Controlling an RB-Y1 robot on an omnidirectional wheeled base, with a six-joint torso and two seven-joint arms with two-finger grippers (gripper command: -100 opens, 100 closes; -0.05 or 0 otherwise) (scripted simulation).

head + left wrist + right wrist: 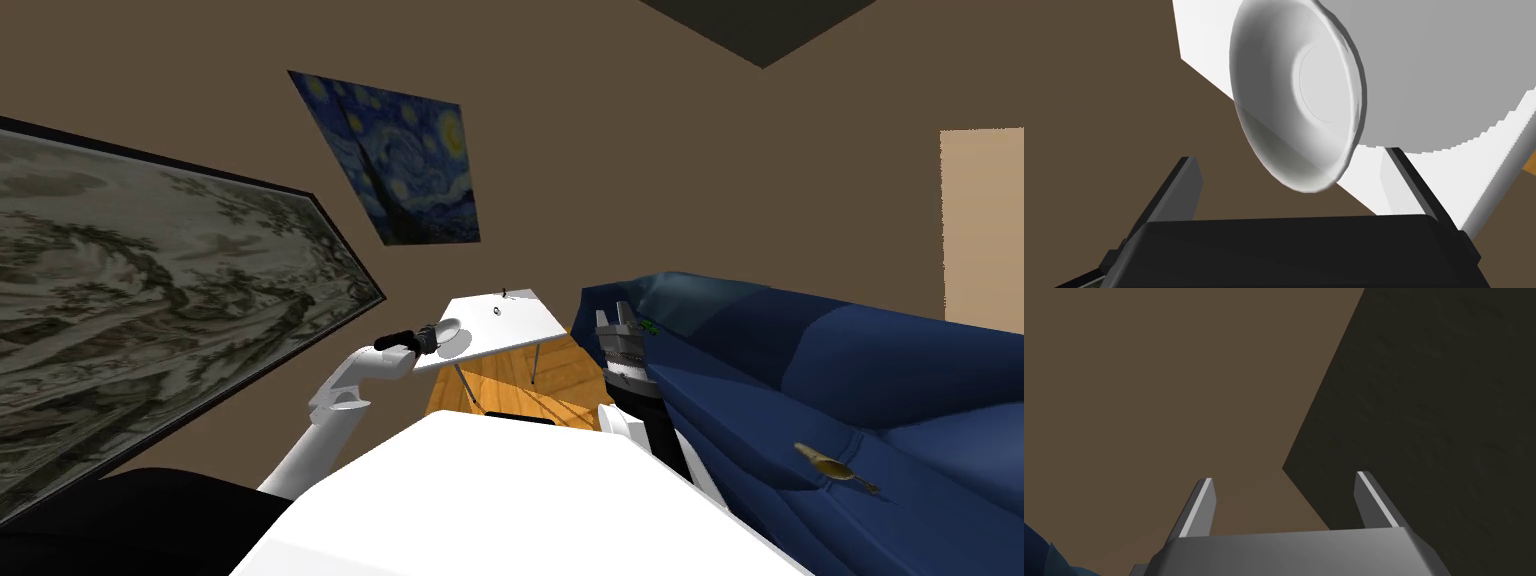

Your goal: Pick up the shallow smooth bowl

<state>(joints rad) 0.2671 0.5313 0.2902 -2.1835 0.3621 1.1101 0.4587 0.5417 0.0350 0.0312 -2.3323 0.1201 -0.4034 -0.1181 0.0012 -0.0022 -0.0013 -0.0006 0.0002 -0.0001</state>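
bowl (pixel 1299 95) | just beyond left end effector (pixel 1291 156), spread wide | above table (pixel 520 312) corner

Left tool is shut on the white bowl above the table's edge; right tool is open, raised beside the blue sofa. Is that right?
No: the left wrist view shows the left tool open, fingers wide apart, not pressing the white bowl above the edge of the table. The right tool is open, raised beside the blue sofa.

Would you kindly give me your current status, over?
Left gripper open, at shallow white bowl; right gripper open, raised. Bowl in the air above white table's edge. Nothing blocking.
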